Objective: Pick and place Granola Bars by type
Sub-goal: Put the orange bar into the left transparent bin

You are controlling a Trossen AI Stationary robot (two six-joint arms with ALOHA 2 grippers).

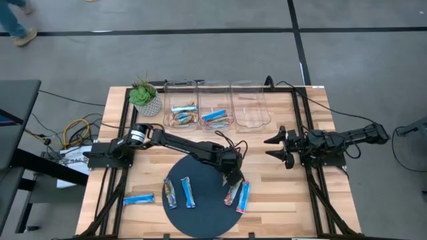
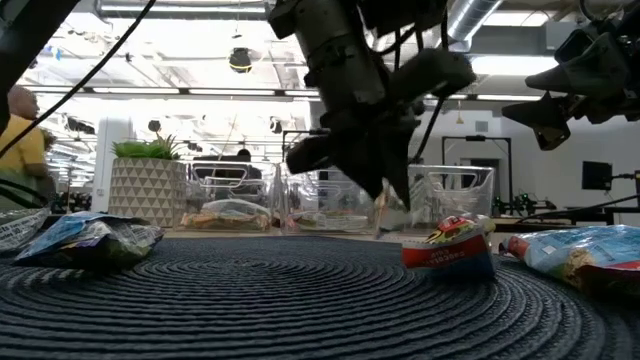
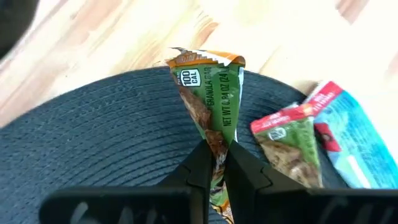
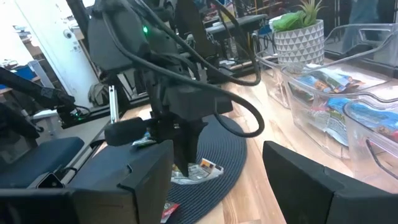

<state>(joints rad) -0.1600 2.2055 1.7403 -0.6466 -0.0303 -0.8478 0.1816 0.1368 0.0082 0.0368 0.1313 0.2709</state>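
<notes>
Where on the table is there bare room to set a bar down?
Bare wood lies between the round mat and the right gripper, and the rightmost bin looks empty. Crowded: the mat's right edge, where the left gripper, jaws shut on a multicoloured bar, hangs over other bars.

Grey floor (image 1: 200,60) with dark lines; ceiling lights (image 2: 200,45), exposed duct (image 2: 470,20), blue chair (image 4: 37,155)

Wood table (image 1: 280,200) is carrying a round dark mat (image 1: 200,217), three clear bins (image 1: 215,105) along the far edge, a potted plant (image 1: 144,97), and one blue bar (image 1: 139,199) lying left of the mat.
</notes>
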